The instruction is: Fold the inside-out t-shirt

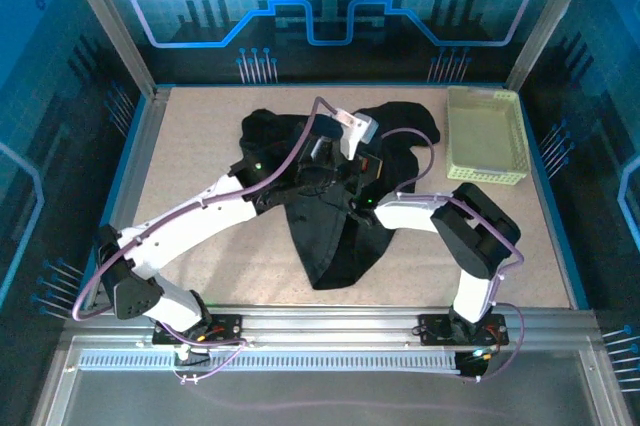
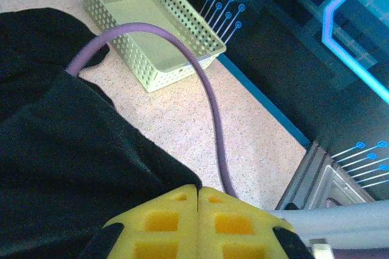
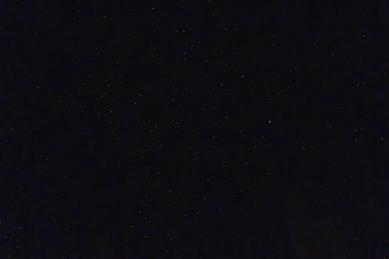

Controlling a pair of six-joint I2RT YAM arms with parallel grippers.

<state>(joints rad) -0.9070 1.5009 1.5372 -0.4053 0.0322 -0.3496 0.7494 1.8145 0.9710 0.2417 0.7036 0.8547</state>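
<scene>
Your desk carries a pale yellow-green perforated basket at its far right corner, standing apart from the cloth with bare speckled surface between them. From the left wrist you see a purple cable arcing across the view in front of that basket. The inside-out t-shirt lies crumpled in the middle of the desk, one long tongue of it trailing towards the arm bases, and both arms reach in over it and cover its centre. Your left pincer has its yellow fingers pressed tight together; the black fabric's edge runs right up to their tips on the left, though you cannot tell whether any cloth is nipped between them. Your right pincer moves low above the middle of the shirt, its wrist view all black; its jaws stand wide apart, and you cannot tell what lies between them.
</scene>
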